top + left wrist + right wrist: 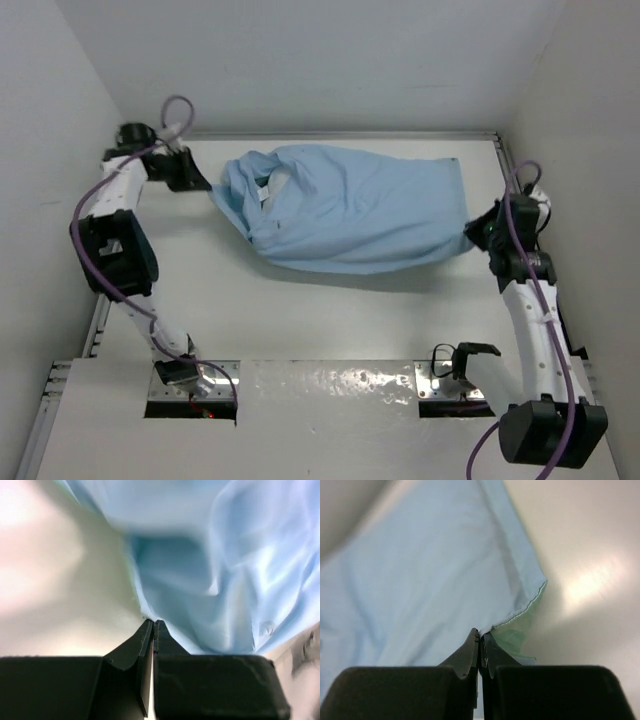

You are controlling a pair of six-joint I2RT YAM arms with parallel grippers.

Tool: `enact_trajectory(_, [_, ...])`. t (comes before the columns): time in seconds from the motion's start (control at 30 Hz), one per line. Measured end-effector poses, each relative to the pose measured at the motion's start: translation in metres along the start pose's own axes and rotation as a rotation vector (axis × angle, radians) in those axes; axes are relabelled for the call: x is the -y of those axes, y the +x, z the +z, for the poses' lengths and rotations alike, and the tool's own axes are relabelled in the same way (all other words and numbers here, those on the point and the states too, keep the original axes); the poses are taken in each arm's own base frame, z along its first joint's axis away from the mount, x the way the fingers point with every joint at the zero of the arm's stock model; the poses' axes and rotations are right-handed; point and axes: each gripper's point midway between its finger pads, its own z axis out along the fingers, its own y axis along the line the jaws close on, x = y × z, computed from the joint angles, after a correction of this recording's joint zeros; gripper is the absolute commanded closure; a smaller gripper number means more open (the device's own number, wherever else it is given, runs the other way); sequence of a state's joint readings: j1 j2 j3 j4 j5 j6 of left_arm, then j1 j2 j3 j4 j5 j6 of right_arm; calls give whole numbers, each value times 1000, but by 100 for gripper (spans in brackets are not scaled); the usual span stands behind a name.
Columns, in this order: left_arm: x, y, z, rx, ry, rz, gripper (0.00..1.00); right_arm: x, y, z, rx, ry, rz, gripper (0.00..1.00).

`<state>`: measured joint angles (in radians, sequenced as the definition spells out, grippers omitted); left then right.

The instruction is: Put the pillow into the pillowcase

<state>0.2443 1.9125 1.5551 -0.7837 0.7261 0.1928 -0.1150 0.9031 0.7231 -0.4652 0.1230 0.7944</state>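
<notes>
The pillowcase (360, 210), light blue face up, bulges over the far half of the table, its near edge held up off the table between both arms. Its left end gapes, and a small white patch (268, 192) shows inside; I cannot tell how much of the pillow is in there. My left gripper (205, 187) is shut on the left edge of the pillowcase (240, 570), jaws pinched on the cloth (152, 622). My right gripper (472, 232) is shut on the right corner of the pillowcase (420, 570), where the mint green face (512, 637) shows beside the tips (480, 632).
White walls close in the table on the left, back and right. A metal rail (340, 134) runs along the back edge. A raised white shelf (330, 385) with the arm bases and a black clamp (455, 360) lies at the near edge.
</notes>
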Motion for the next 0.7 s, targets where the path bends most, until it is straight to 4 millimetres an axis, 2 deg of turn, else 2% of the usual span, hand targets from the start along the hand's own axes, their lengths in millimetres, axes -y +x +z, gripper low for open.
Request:
enact_trajectory(0.1, [23, -65, -78, 227, -58, 108, 100, -52, -61, -30, 124, -145, -9, 100])
enact_trajectory(0.17, [46, -95, -132, 363, -109, 201, 100, -74, -86, -47, 176, -213, -15, 100])
enact_trajectory(0.33, [121, -143, -233, 611, -165, 382, 100, -111, -129, -76, 237, -296, -46, 100])
enact_trajectory(0.4, [140, -166, -280, 750, -204, 419, 100, -132, -161, -92, 285, -319, -72, 100])
enact_trajectory(0.43, [146, -176, -309, 832, -232, 432, 100, -148, -188, -108, 342, -346, -85, 100])
enact_trajectory(0.5, [153, -187, -361, 975, -296, 439, 100, -173, -231, -140, 459, -400, -102, 100])
enact_trajectory(0.57, [165, -193, -402, 1091, -344, 465, 100, -190, -263, -184, 582, -457, -113, 100])
enact_trajectory(0.6, [177, -194, -419, 1141, -356, 491, 100, -195, -274, -205, 636, -484, -116, 100])
enact_trajectory(0.67, [204, -190, -437, 1202, -350, 549, 100, -197, -288, -247, 740, -524, -120, 100])
enact_trajectory(0.7, [218, -185, -443, 1216, -343, 571, 100, -195, -291, -262, 773, -530, -120, 100])
